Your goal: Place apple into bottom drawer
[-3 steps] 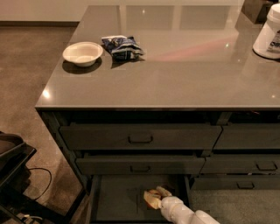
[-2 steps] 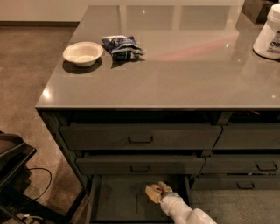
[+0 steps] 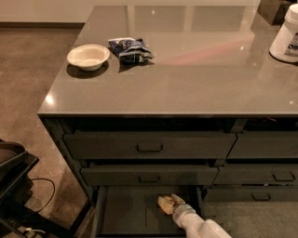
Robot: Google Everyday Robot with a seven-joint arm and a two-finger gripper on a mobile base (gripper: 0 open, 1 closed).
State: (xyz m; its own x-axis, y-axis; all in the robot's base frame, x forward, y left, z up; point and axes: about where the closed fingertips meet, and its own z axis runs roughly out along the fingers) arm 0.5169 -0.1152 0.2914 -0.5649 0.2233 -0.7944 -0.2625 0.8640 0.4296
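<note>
Gripper (image 3: 169, 202) down in the open bottom drawer (image 3: 125, 214), right at the apple (image 3: 164, 206) there; whether gripping it, impossible to tell. Up on the counter (image 3: 195, 81), bowl (image 3: 88, 56) beside bag (image 3: 130, 49).

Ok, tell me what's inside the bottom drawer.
The gripper reaches into the open bottom drawer, above its grey floor. The apple shows clearly; whether the gripper is holding it is impossible to tell. The drawer's front part is out of frame.

Grey counter (image 3: 195, 79), dim room.
Light's glinting off its glossy surface; speckled brown floor (image 3: 28, 93) on the left, pale wall (image 3: 42, 9) behind.
</note>
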